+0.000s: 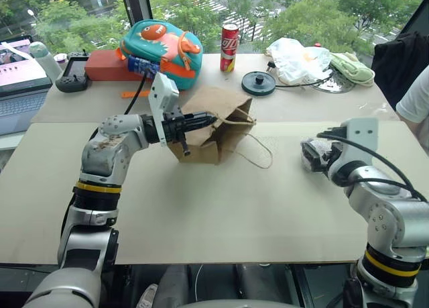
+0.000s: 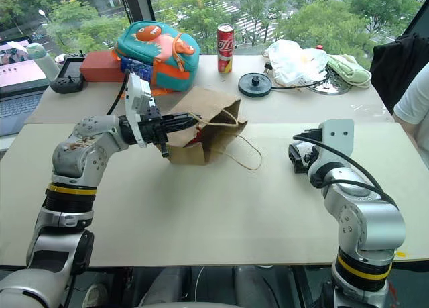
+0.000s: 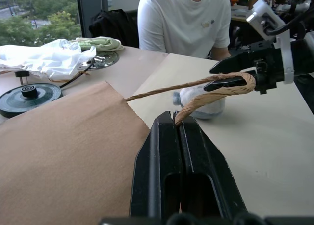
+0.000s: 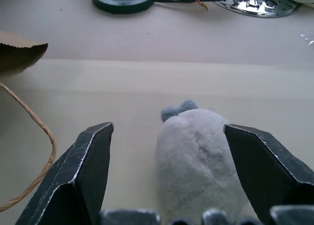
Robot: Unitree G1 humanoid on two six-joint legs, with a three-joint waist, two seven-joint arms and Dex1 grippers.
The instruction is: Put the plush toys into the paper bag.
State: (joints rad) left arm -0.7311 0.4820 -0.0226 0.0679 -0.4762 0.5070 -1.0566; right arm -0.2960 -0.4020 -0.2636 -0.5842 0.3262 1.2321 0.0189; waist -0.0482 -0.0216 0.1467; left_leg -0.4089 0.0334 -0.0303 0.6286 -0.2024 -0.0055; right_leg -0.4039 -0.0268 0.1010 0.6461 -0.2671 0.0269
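- Beside the paper bag, well off on its open side, the grey-white plush toy sits on the desk.
- Right gripper: fingers spread wide to either side of the toy, not yet pressing it.
- Left gripper: fingers shut on the bag's cord handle, holding the mouth up.
- Soft, light and fuzzy, the toy should squash under a squeeze; taking it across its round middle looks safest.
- Thin kraft paper may buckle or tip.
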